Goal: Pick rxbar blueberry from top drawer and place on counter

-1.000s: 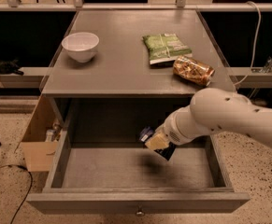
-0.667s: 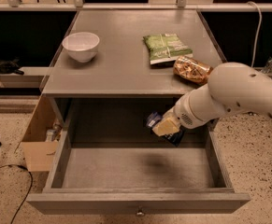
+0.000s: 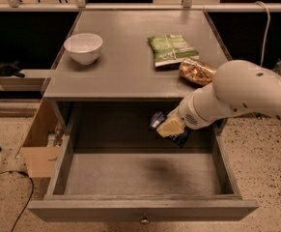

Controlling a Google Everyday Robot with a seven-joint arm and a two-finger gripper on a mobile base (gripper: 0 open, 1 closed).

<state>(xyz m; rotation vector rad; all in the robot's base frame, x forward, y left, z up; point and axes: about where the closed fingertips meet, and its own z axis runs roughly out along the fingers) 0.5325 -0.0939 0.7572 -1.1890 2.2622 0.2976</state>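
Observation:
My gripper [image 3: 168,126] hangs over the back right of the open top drawer [image 3: 140,175], just below the counter's front edge. It is shut on the rxbar blueberry [image 3: 156,120], a dark navy bar that sticks out to the left and below the yellowish fingers [image 3: 169,127]. The bar is held clear above the drawer's grey floor. The counter [image 3: 125,64] is the grey tabletop above the drawer. My white arm comes in from the right.
On the counter stand a white bowl [image 3: 83,47] at the left, a green snack bag [image 3: 171,50] and an orange-brown packet [image 3: 196,71] at the right. A cardboard box [image 3: 39,144] stands left of the cabinet. The drawer's knob [image 3: 143,221] is at the bottom front.
My gripper has risen and moved right and back with the bar, from low in the drawer to just under the counter's edge.

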